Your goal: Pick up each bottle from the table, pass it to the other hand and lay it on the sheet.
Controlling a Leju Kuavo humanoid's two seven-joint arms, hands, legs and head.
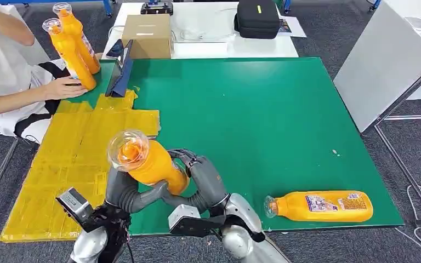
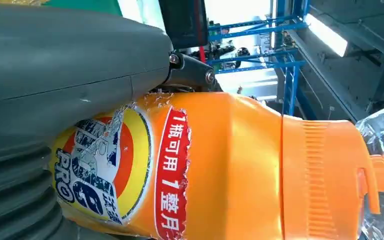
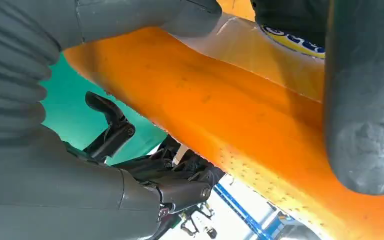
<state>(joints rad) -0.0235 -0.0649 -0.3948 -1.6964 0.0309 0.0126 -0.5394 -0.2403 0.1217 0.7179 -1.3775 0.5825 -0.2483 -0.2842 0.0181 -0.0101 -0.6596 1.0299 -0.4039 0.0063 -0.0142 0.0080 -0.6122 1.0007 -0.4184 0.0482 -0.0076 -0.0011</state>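
Bottle gripped by fingers of both left hand and right hand, cap tilted toward yellow sheet at bench's left edge.

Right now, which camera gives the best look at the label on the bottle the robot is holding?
The left wrist view: the held bottle shows its round logo and red strip of print close up. The head view shows it cap-first, label hidden. The right wrist view shows plain orange side and a sliver of label.

Bare yellow sheet left of the robot hands, person's hand and two upright bottles crowding its far end
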